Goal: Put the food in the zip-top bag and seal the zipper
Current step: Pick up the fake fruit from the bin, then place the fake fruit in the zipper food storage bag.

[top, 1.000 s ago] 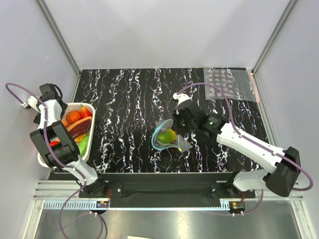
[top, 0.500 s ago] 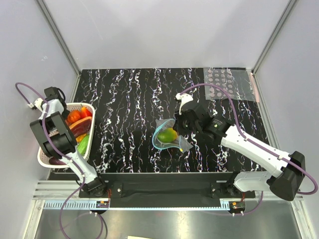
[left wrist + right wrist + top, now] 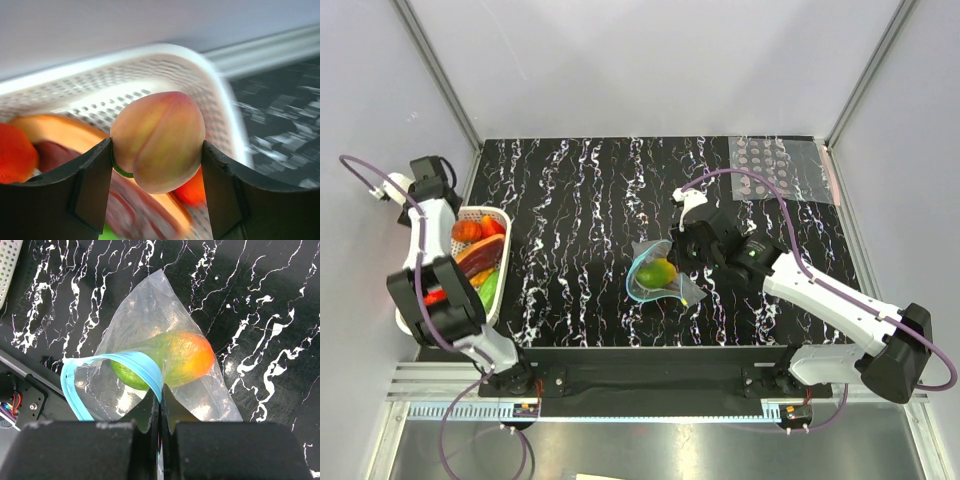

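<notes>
My left gripper (image 3: 157,165) is shut on the peach-pink fruit (image 3: 160,140) and holds it above the far end of the white basket (image 3: 165,55). In the top view this gripper (image 3: 438,190) is at the basket's far left corner and hides the fruit. My right gripper (image 3: 160,400) is shut on the light blue zipper (image 3: 135,362) of the clear zip-top bag (image 3: 145,305) and holds its mouth open. The green-and-orange fruit (image 3: 175,362) lies inside the bag. In the top view the bag (image 3: 658,272) lies at the table's middle, and the right gripper (image 3: 678,252) is at its right edge.
The white basket (image 3: 505,215) at the left edge holds a red tomato (image 3: 467,230), a purple eggplant and other toy food. A clear sheet with grey dots (image 3: 782,168) lies at the far right corner. Grey walls enclose the black marbled table.
My left gripper has risen and moved toward the basket's far left corner. My right gripper shifted slightly right a second ago and has stayed still since, shut on the zipper.
</notes>
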Robot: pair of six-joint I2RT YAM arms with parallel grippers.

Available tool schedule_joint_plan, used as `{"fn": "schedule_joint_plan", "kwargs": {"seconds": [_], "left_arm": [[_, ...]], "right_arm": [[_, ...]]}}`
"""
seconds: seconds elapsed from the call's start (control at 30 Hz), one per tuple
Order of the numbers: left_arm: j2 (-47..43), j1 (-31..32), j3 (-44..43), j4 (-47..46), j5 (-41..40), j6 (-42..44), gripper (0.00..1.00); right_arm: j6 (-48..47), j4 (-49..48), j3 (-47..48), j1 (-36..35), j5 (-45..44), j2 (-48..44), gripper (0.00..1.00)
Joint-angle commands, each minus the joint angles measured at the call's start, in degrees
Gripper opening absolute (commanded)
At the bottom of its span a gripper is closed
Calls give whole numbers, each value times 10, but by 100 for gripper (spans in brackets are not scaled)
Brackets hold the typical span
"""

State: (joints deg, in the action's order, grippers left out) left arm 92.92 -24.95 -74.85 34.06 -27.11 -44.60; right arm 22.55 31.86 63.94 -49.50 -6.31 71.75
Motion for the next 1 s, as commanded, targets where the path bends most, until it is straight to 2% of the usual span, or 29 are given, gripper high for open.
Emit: {"fn": "schedule_joint_plan", "kwargs": {"seconds": [0.0, 0.17, 0.27, 0.3, 0.33, 0.4, 0.53, 0.6, 0.63, 0.67, 0.73, 0.77, 0.9, 0.97], "left_arm": [[-134, 26, 26, -16, -10, -63, 46], [-235, 31, 85, -36, 36, -60, 45], [-318, 36, 152, -91, 145, -37, 45], [-356, 42, 169, -104, 215, -31, 45], [-371, 53, 181, -115, 248, -28, 45], [-401, 91, 195, -126, 340, -6, 46], [-435, 195, 211, -141, 441, 20, 47], [-461, 269, 238, -169, 473, 19, 47], [-470, 294, 247, -188, 477, 20, 47], [-479, 347, 254, -194, 478, 20, 46], [-499, 398, 276, -204, 466, 22, 47], [-506, 445, 287, -211, 457, 15, 46], [-526, 562, 323, -253, 401, 7, 42], [-521, 633, 321, -255, 369, 34, 42]], "right_arm": [[7, -25, 4, 2, 5, -9, 0], [7, -15, 18, 3, 9, 0, 0], [5, -14, 21, 3, 5, 2, 0], [5, -13, 22, 3, 3, 5, 0], [5, -12, 26, 3, 2, 7, 0], [4, -7, 32, 3, 2, 16, 0], [5, -3, 38, 3, -4, 19, 0], [5, 0, 37, 3, -8, 19, 0], [7, 0, 37, 3, -12, 20, 0], [7, 1, 37, 3, -12, 20, 0], [11, 3, 39, 3, -14, 21, 0], [13, 5, 40, 3, -15, 23, 0], [21, 19, 56, 4, -15, 33, 0], [25, 28, 67, 3, -19, 44, 0]]}}
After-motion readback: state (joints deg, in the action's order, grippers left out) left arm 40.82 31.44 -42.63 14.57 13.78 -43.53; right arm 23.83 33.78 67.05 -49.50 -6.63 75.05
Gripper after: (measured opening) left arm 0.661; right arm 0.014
